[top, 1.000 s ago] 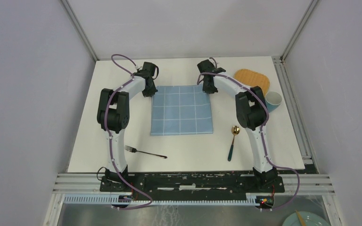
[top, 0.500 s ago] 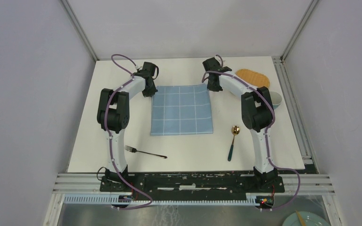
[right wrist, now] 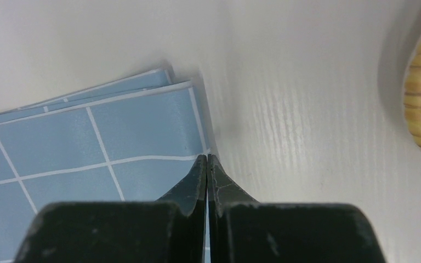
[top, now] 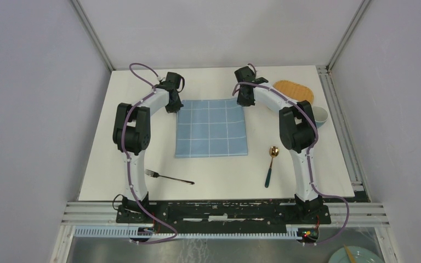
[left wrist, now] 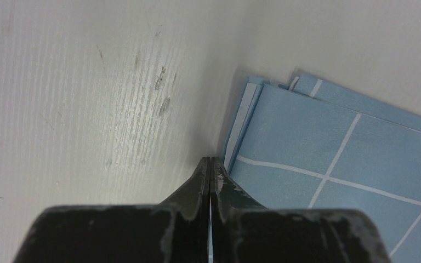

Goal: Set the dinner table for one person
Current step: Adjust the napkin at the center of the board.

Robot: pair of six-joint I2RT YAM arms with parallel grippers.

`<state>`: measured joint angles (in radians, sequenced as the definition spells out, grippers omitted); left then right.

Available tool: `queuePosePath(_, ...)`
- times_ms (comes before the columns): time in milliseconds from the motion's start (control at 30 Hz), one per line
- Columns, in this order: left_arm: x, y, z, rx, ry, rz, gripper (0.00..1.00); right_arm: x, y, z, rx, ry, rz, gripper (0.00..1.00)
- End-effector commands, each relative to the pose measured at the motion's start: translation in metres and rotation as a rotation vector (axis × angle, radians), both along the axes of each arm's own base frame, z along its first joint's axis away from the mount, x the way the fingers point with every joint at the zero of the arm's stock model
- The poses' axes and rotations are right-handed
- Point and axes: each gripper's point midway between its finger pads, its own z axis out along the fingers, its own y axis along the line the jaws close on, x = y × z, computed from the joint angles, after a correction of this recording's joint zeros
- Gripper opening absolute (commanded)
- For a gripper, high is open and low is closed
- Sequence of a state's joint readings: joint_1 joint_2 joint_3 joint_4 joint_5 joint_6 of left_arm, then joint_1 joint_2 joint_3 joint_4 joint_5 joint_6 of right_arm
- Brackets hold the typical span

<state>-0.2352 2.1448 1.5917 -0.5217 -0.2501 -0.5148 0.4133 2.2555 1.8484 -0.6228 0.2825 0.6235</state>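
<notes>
Under everything, desk: big flat white rectangular tabletop, plain and matte. It fills most of the overhead view, and both arms are bolted along its near edge.
Cloth: blue checked cloth with thin white grid lines, lying flat around mid-desk between the two arms. Up close it's clearly folded, with a few layers stacked at both far corners.
Board: oval light wooden board at the far right of the desk, partly tucked behind the right arm.
Plate: pale green plate off the desk, past the arm bases at bottom right. It's cut off by the frame and has something thin and wooden lying on it.
Cup: pale teal cup just beside the board on its near side, partly hidden by the right arm's elbow.
Spoon: gold-bowled spoon with a dark handle, right of the cloth and not touching it, bowl pointing away.
Fork: dark metal fork near the left arm's base, tines pointing left, well apart from the cloth.
Left pincer: fingers pressed fully together, tip right at the cloth's far left corner edge. Honestly can't tell if any fabric is pinched.
Right pincer: same deal, closed tight with its tip on the cloth's far right edge. Can't tell if it's got any cloth.
</notes>
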Motion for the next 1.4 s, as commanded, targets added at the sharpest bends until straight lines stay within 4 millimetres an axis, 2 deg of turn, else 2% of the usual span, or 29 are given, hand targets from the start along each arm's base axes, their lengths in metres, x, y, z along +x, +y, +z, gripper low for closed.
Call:
queuePosePath(0,0.014,-0.007,0.011,-0.055,-0.048,0.024,0.02,0.015,0.019,0.006,0.066,-0.038,0.021,0.00)
queuePosePath(367,0.014,-0.007,0.011,-0.057,-0.048,0.024,0.02,0.016,0.027,-0.006,0.093,-0.013,0.045,0.00)
queuePosePath(600,0.015,-0.006,0.014,-0.051,-0.056,0.025,0.02,0.019,0.029,0.011,0.114,-0.061,0.053,0.00)
queuePosePath(733,0.015,-0.004,0.019,-0.046,-0.068,0.035,0.02,0.017,0.034,0.005,0.121,-0.040,0.069,0.00)
queuePosePath(833,0.017,-0.005,0.023,-0.047,-0.080,0.024,0.02,0.014,0.035,-0.006,0.115,-0.007,0.081,0.00)
queuePosePath(1133,0.016,-0.008,0.016,-0.056,-0.060,0.017,0.02,0.003,0.029,-0.020,0.091,0.040,0.078,0.00)
queuePosePath(1233,0.020,-0.005,0.025,-0.038,-0.081,0.018,0.02,0.004,0.026,-0.007,0.088,-0.012,0.075,0.00)
queuePosePath(1367,0.028,0.002,0.055,-0.012,-0.163,0.040,0.02,0.010,0.024,0.024,0.083,-0.093,0.086,0.06)
